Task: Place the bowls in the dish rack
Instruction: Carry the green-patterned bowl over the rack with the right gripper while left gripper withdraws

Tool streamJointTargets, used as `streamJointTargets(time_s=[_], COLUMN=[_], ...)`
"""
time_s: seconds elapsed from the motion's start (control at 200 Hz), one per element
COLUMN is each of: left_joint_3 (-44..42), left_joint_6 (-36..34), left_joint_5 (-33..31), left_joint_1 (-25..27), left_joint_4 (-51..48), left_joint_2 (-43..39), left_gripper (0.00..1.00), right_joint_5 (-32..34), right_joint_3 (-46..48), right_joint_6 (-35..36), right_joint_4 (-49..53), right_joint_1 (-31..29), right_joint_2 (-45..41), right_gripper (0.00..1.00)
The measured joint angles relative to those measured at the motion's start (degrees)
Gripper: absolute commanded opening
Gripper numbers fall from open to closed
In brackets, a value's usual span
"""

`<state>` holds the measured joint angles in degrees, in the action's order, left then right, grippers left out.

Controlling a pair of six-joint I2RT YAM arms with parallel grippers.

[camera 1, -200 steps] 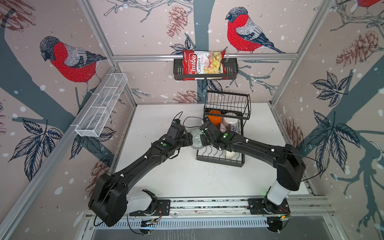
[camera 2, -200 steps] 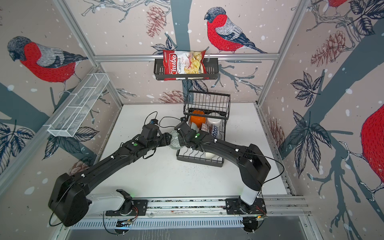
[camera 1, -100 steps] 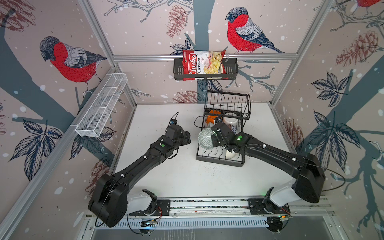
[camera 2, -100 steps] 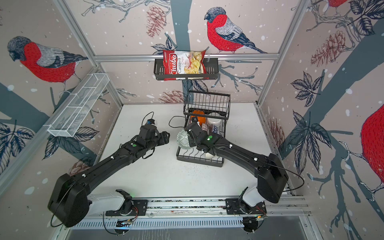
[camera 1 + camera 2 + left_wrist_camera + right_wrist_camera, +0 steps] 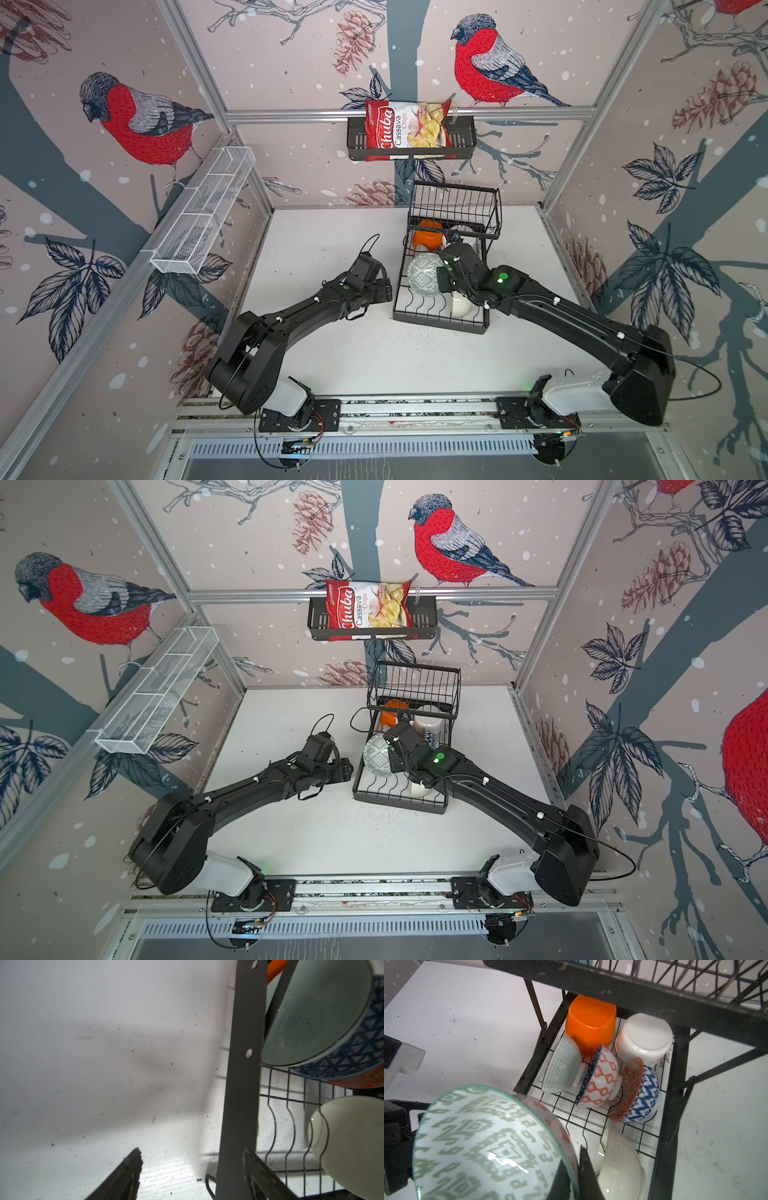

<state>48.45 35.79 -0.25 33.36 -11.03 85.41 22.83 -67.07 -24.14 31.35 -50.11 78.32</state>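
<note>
The green-patterned bowl (image 5: 488,1142) stands tipped on its edge over the left side of the dish rack (image 5: 439,325)'s flat tray. Its mouth faces the left arm and its foot faces the right arm; whether it touches the wires I cannot tell. Both top views show only its inner pattern. The right wrist view adds its white outside with orange-red marks and the bowls behind it under the raised basket: an orange bowl (image 5: 591,1022), a white bowl (image 5: 643,1039), a teal bowl (image 5: 560,1066), an orange-red patterned bowl (image 5: 602,1080) and a blue patterned bowl (image 5: 643,1095). A cream bowl (image 5: 620,1163) lies just beside the held one. The right gripper (image 5: 575,1165) pinches that bowl's rim, one finger inside and one outside. The left gripper (image 5: 191,1151) is spread wide, holds nothing, and sits just beside the rack's left edge.
</note>
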Motion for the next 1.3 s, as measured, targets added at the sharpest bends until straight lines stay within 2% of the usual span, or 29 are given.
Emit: streamJointTargets(time_s=[0.465,0.9,1.301], left_joint_3=[3.2,7.9,11.8], left_joint_6=[0.4,0.2,-1.8], left_joint_5=[-1.4,-1.2,2.2], left_joint_1=[4.7,9.2,11.0], left_joint_4=[-2.6,-3.3,-3.0], left_joint_2=[5.3,10.8,14.5], left_gripper=[0.75,0.75,0.75], right_joint_5=[0.2,4.2,11.1], right_joint_3=[0.4,0.2,0.2], right_joint_6=[0.0,-1.8,-9.6], right_joint_4=[0.7,7.0,17.8], right_joint_1=[0.2,0.1,-1.4], right_joint_2=[-0.8,-0.4,-0.4], right_gripper=[0.0,0.0,0.0])
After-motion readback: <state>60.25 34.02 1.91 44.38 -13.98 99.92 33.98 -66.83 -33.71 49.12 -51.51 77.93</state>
